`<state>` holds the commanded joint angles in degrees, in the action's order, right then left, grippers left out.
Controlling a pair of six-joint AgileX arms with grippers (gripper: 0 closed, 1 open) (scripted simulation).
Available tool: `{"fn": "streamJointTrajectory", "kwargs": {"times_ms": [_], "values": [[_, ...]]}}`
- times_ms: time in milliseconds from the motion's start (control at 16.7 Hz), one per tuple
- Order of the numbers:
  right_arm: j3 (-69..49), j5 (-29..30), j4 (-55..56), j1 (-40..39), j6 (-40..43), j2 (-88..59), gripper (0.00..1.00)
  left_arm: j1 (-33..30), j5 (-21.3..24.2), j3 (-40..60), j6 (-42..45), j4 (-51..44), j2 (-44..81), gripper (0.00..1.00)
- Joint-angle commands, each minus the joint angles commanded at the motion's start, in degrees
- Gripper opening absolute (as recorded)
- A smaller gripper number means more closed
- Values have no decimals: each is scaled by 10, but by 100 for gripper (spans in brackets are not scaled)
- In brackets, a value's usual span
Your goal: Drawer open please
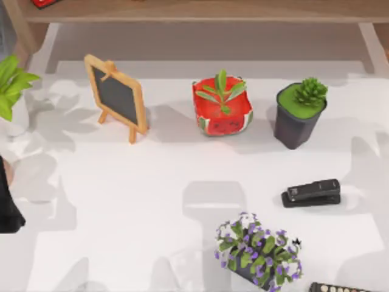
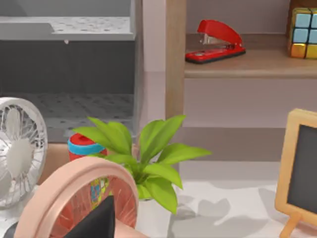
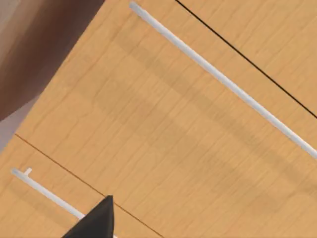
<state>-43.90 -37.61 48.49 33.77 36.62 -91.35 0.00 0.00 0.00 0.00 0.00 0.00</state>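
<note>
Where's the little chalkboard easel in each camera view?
Top view: the chalkboard easel stands at the table's back left, right of the leafy plant.
Left wrist view: the chalkboard easel, partly cropped, stands on the table right of the leafy plant.
Right wrist view: wooden drawer fronts with bar handles instead.
Shared landmark: the leafy plant, in the top and left wrist views.

No readable text, labels, brands or numbers showing in any view. Chalkboard (image 1: 117, 96) sitting blank. Black stapler (image 1: 311, 193) and red stapler (image 2: 216, 40) showing no markings. Red can (image 2: 85, 147) print too obscured for reading.
</note>
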Motion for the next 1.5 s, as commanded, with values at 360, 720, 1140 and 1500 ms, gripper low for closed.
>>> {"fn": "streamJointTrajectory", "kwargs": {"times_ms": [360,720,1140,1500], "values": [[-106,66,115,-40,282,-222,100,0,0,0,0,0,0,100],[-178,123,194,-69,492,-379,100,0,0,0,0,0,0,100],[-188,133,206,-71,525,-403,100,0,0,0,0,0,0,100],[-243,145,178,-85,527,-429,100,0,0,0,0,0,0,100]]}}
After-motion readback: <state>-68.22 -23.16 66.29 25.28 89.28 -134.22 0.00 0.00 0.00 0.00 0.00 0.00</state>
